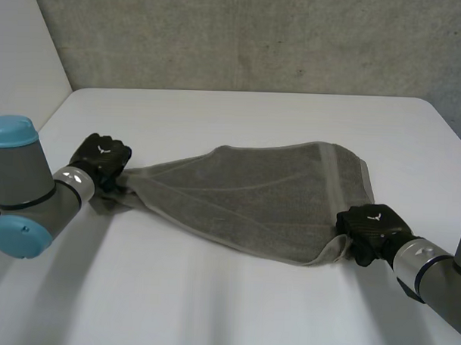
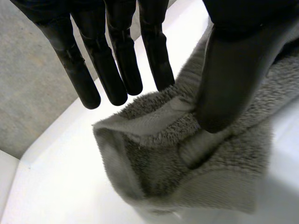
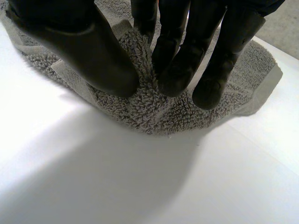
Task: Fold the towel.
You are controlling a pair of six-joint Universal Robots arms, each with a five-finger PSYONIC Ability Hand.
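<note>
A grey towel (image 1: 252, 196) lies rumpled across the white table (image 1: 210, 308), drawn out to a narrow bunch at its left end. My left hand (image 1: 102, 157) sits at that bunched corner. In the left wrist view its fingers (image 2: 117, 70) are straight and stand off the towel (image 2: 187, 172), while the thumb (image 2: 233, 79) rests on the cloth. My right hand (image 1: 372, 227) is at the towel's near right corner. In the right wrist view its fingers (image 3: 187, 56) and thumb pinch a raised ridge of the towel (image 3: 145, 102).
Bare tabletop runs along the near side in front of both arms. A grey wall (image 1: 258, 37) stands behind the table's far edge. The table's left edge lies close beside my left arm.
</note>
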